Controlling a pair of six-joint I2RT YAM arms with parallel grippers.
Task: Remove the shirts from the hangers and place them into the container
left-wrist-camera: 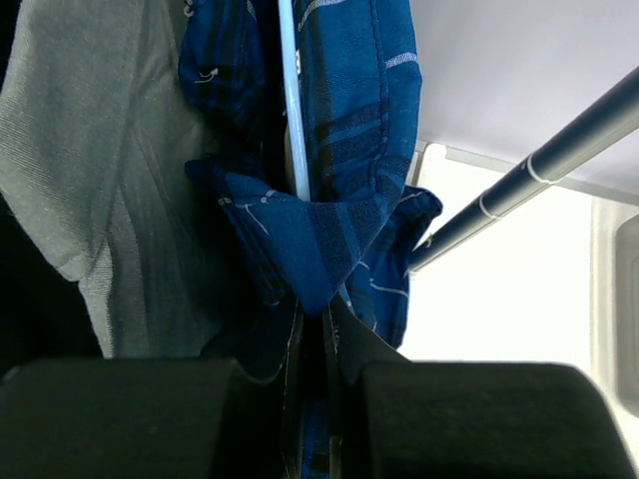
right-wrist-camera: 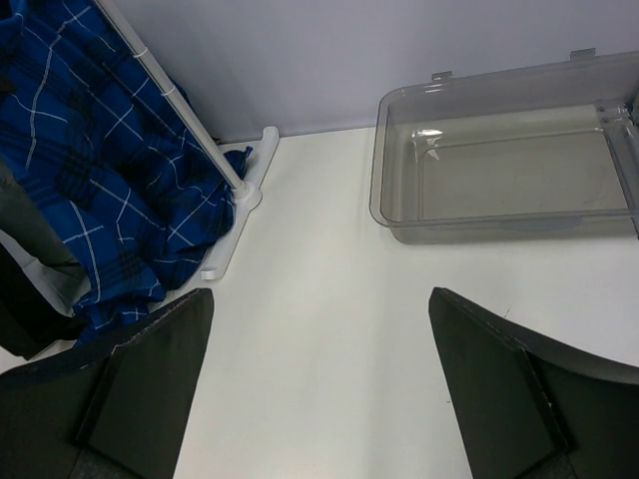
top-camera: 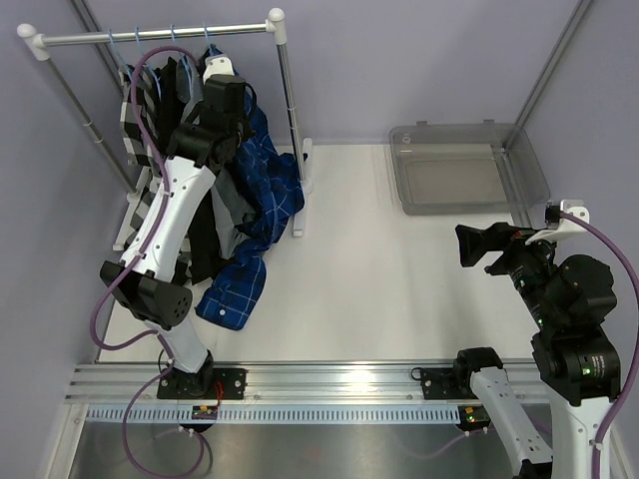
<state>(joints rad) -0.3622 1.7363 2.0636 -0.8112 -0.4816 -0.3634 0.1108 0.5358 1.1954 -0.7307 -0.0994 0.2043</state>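
Observation:
The blue plaid shirt hangs from the rack at the back left, its sleeve trailing onto the table. A black-and-white check shirt and a black shirt hang beside it. Light-blue hangers hook over the rail. My left gripper is shut on a fold of the blue plaid shirt, right beside the hanger wire, with the grey shirt to its left. My right gripper stands open over bare table, holding nothing. The clear container sits at the back right with nothing in it.
The silver rail with white caps spans the rack top, and one upright runs close to my left gripper. The rack's white foot rests on the table left of the container. A metal frame post stands behind the tub.

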